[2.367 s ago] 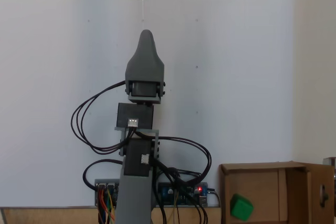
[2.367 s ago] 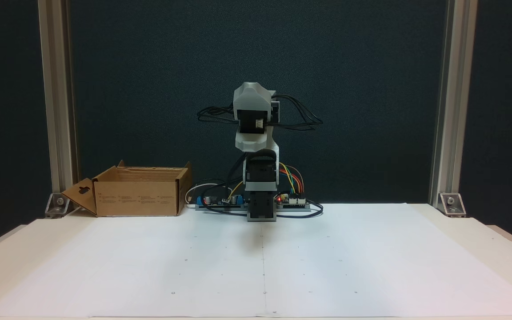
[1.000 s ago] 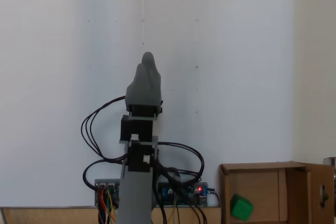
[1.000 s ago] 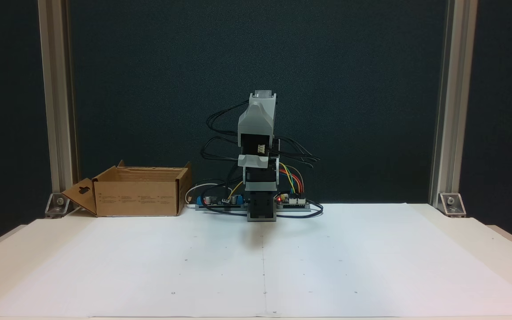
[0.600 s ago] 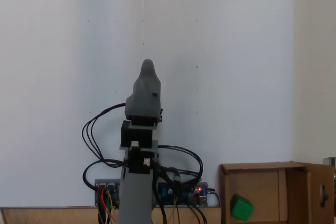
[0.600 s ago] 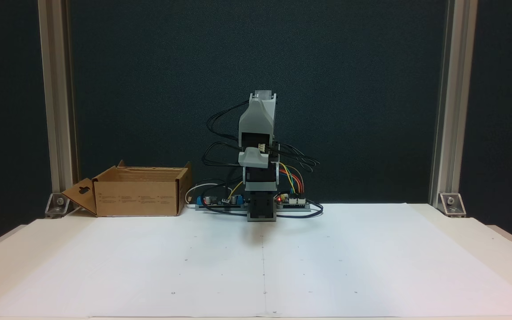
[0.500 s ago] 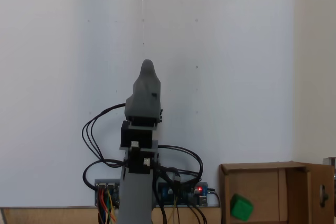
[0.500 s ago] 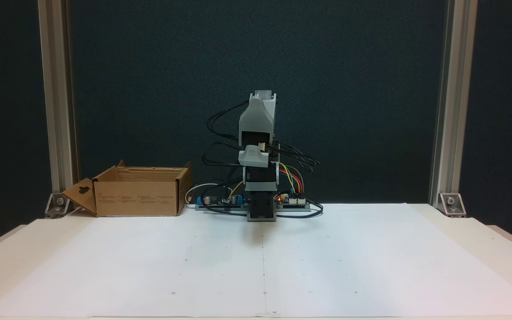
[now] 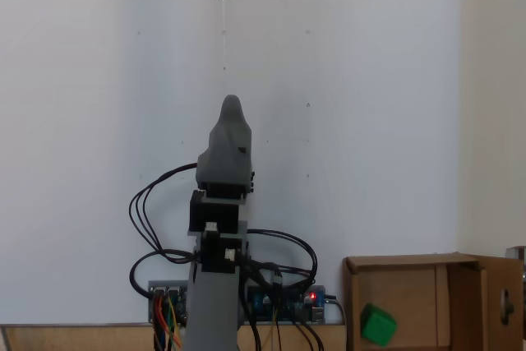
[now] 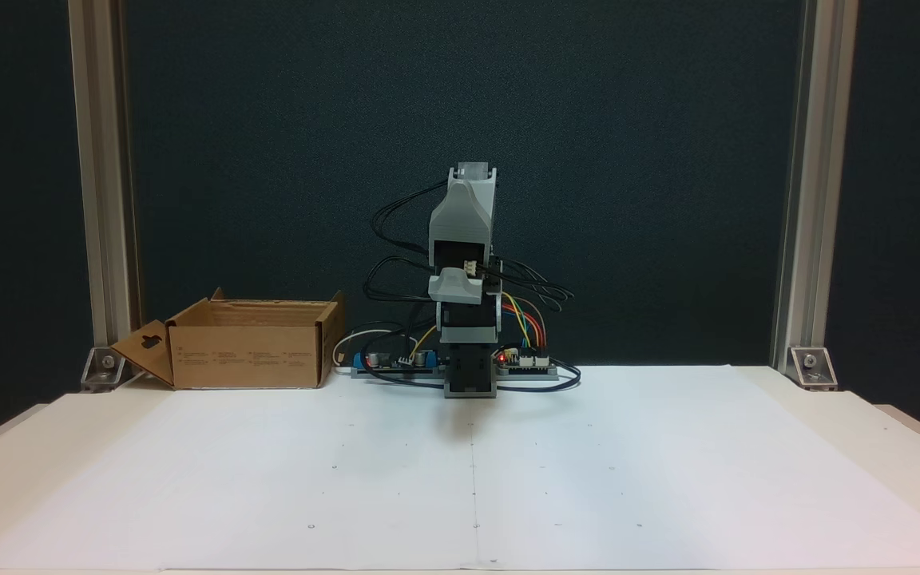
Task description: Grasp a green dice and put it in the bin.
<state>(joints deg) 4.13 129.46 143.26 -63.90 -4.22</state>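
Evidently the drop is done: the green dice (image 9: 379, 325) lies on the floor of the bin (image 9: 411, 293), near the wall closest to the arm's base, seen from above in a fixed view. From the front, the bin (image 10: 248, 355) stands at the back edge of the worktop (image 10: 460, 479), well to the left of the arm (image 10: 464, 279), flaps up; its walls hide the dice from that side.

Arm folded upright over its base, centred on the white sheet. Claw (image 9: 231, 108) points away from the base along the sheet's midline, well apart from the bin. Its two halves line up one behind the other from above, but the front view shows them partly open. Nothing green shows at its tip.

Judgement: folded pose reads as a rest position, chosen to keep the worktop free. Task looks complete; no further move needed.
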